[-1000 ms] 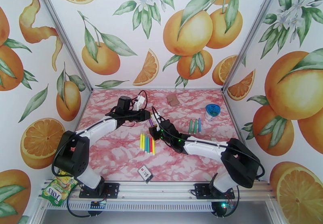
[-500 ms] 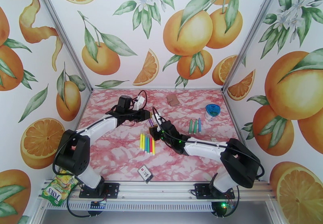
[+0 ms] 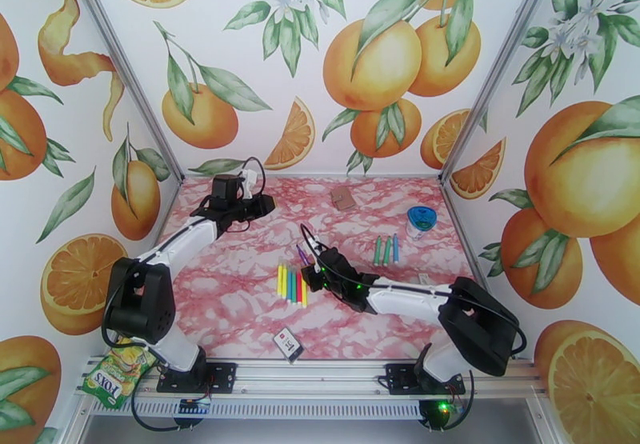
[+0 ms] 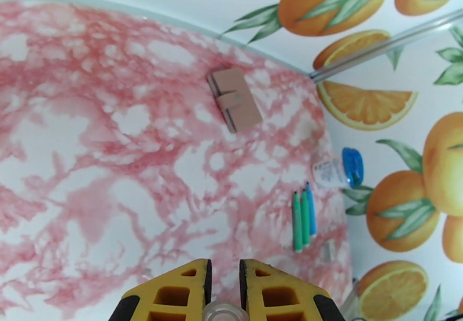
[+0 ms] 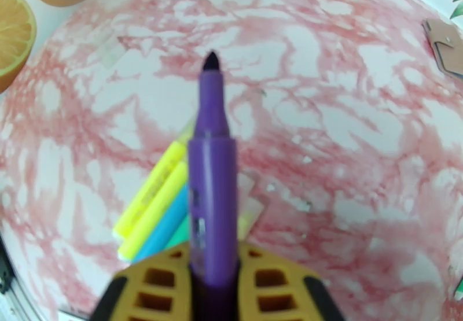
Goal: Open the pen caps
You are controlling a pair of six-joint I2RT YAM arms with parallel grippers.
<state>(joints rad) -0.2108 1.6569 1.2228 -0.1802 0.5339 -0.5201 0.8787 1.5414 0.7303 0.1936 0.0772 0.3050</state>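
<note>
Your right claw (image 5: 214, 261) pinches a purple marker (image 5: 213, 189) by its lower barrel, the dark felt tip (image 5: 212, 61) bared and pointing away from the wrist, cap off. Just beneath it, near the middle of the tabletop (image 3: 240, 310), lies a row of markers (image 3: 292, 284), yellow, green, pink and blue among them; their caps are too small to make out. Your left claw (image 4: 224, 270), fingers pressed almost together, hangs over the far left part of the tabletop. A small pale round thing (image 4: 224, 312) sits at its root, and what it is cannot be told. Toward the right edge lie three more markers (image 4: 304, 221), two green and one blue, near a blue-lidded container (image 4: 341, 169). Expect each marker to be light, stiff and smooth-sided, likely to slip or twist in a loose pinch. Hold the barrel near mid-length with one claw, take the short end cap with the other, and pull straight along the axis. Keep the bared tip off the tabletop.
</note>
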